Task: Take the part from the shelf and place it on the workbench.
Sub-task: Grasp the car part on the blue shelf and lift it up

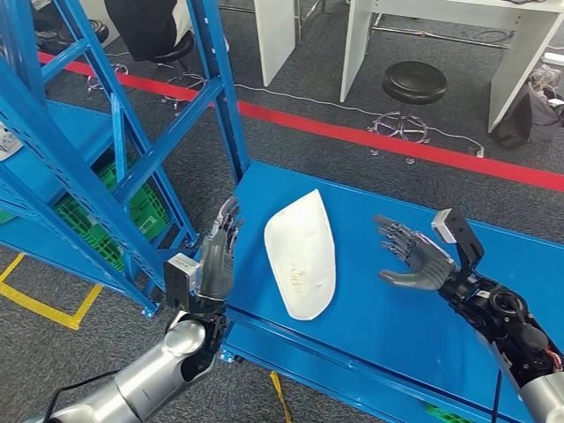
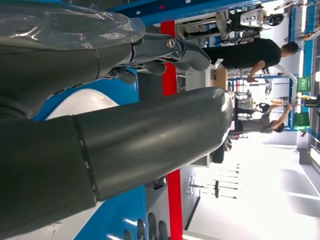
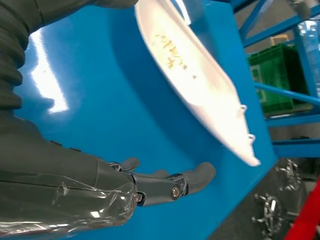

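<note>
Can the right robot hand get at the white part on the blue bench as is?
Probably yes. The right robot hand is open, facing the white part across bare blue workbench, with nothing between them. The left robot hand stands on the part's far side.

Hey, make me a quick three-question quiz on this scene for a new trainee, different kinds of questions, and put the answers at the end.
1. True or false: the white part lies on the blue workbench.
2. Multiple choice: where do the hands stand relative to the part? A) both grip it; B) one on each side of it, apart from it; C) only the right hand touches it.
3. Fill in: the crate under the shelf is coloured ____.

Key:
1. True.
2. B: the left hand and right hand flank it with fingers apart, holding nothing.
3. Green.
</note>
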Controlling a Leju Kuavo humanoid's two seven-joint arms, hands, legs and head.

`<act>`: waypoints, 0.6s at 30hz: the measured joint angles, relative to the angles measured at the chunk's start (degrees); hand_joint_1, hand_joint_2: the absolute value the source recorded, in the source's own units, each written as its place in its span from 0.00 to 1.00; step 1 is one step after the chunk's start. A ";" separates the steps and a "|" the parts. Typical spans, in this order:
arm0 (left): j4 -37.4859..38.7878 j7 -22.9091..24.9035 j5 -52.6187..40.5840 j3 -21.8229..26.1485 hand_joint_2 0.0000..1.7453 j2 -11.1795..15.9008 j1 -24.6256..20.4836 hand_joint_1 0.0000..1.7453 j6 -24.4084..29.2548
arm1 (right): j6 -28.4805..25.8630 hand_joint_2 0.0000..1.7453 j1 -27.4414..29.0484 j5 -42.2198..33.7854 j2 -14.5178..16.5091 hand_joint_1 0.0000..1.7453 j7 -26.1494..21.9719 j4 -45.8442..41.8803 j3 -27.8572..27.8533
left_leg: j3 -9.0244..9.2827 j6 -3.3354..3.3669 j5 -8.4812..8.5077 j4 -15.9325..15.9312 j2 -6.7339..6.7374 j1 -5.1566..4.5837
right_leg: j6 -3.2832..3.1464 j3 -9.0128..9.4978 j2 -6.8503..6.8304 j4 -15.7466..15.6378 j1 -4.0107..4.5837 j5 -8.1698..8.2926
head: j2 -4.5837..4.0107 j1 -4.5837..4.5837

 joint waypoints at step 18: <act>0.02 -0.02 0.27 0.00 0.00 -0.17 -0.67 0.00 0.36 | 2.78 1.00 -0.94 4.23 5.39 0.00 -0.12 2.44 1.10 | 0.01 -0.01 0.00 0.00 0.01 0.00 | 0.00 0.00 0.01 0.00 0.02 0.00 | 0.00 0.00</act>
